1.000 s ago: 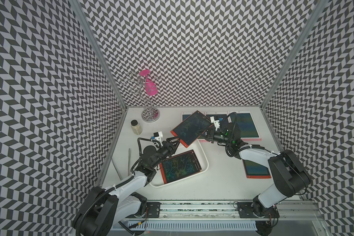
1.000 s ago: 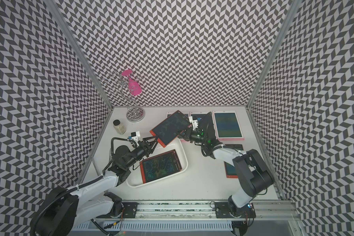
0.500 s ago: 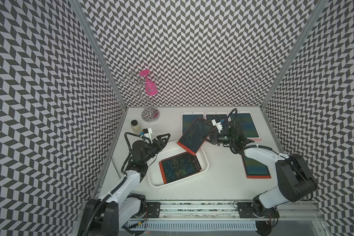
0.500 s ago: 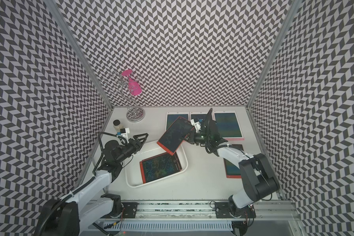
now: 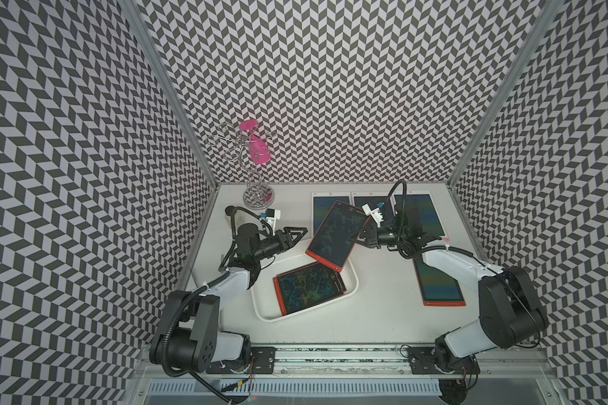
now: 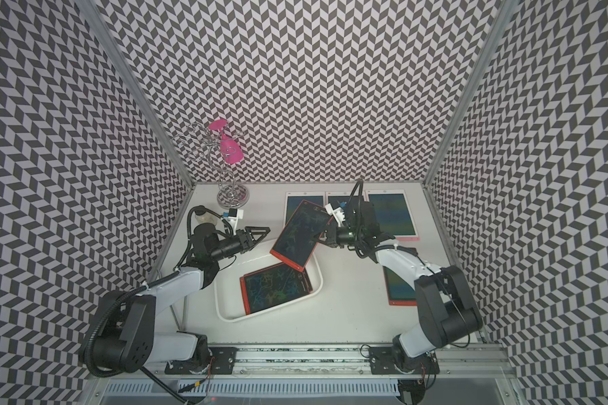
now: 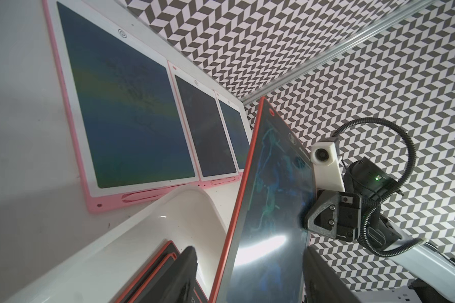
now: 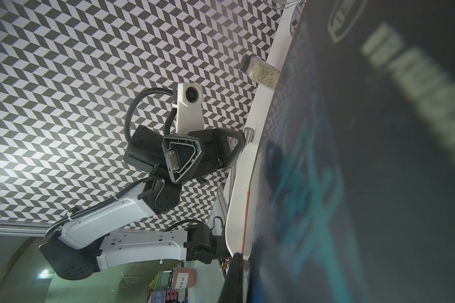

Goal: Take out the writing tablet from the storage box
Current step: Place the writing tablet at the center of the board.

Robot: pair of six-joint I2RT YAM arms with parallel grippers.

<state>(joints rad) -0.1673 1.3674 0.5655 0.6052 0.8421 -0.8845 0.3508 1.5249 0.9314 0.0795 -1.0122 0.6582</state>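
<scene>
I record the right gripper (image 5: 363,239) clamped on the long edge of a red-framed writing tablet (image 5: 334,233). It holds the tablet tilted, low corner over the far corner of the storage box (image 5: 263,313). The slant, I judge, helps it clear the rim. The left gripper (image 5: 297,232) is raised, part open and empty, over the box's far side, pointing at the held tablet. A second red tablet (image 5: 309,288) lies flat inside.
</scene>
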